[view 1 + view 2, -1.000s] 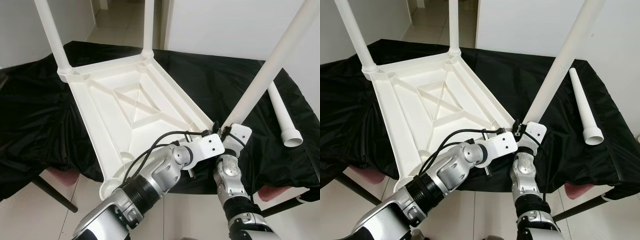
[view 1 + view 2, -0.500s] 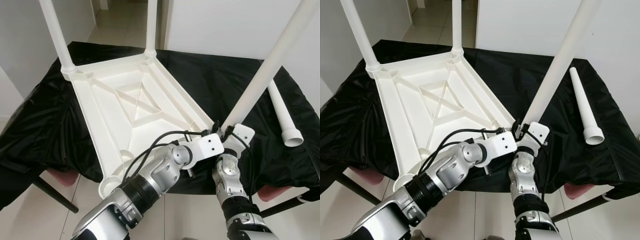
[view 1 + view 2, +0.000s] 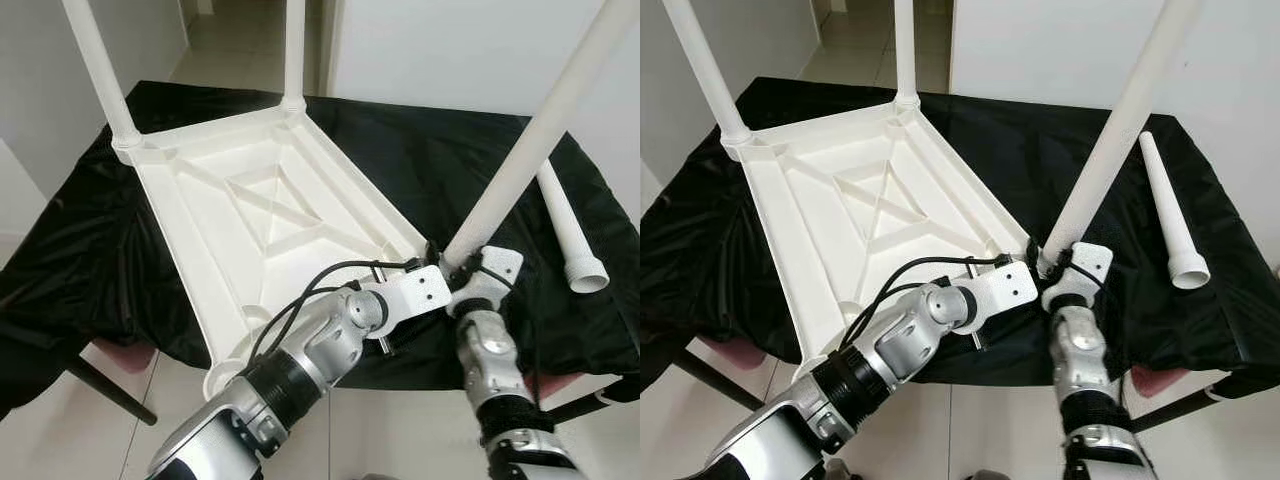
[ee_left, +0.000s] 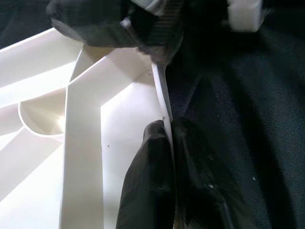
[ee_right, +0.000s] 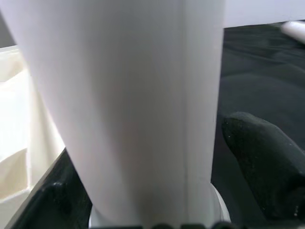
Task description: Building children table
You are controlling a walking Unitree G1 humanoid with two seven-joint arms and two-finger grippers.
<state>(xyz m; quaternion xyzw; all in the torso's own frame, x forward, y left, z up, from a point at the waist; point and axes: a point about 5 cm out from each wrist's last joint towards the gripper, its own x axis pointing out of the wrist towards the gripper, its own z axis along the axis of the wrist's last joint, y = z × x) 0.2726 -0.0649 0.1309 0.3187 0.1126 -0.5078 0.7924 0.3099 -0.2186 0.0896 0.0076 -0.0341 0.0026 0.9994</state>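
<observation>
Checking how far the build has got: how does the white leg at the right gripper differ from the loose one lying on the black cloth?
The leg at the right gripper stands tilted, foot at the tabletop's near corner; the loose leg lies flat on the black cloth, apart from the tabletop. The first has the gripper's fingers around it; the loose one is untouched. Both are white tapered tubes.

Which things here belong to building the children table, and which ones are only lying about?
Belonging to the job:
- upturned white tabletop, its rim pinched by the left pincer
- leg at the near corner, with the right pincer at its base
- two fitted far legs
- loose fourth leg, lying on the cloth

Only lying about:
- black cloth under everything
- pink seats below
</observation>
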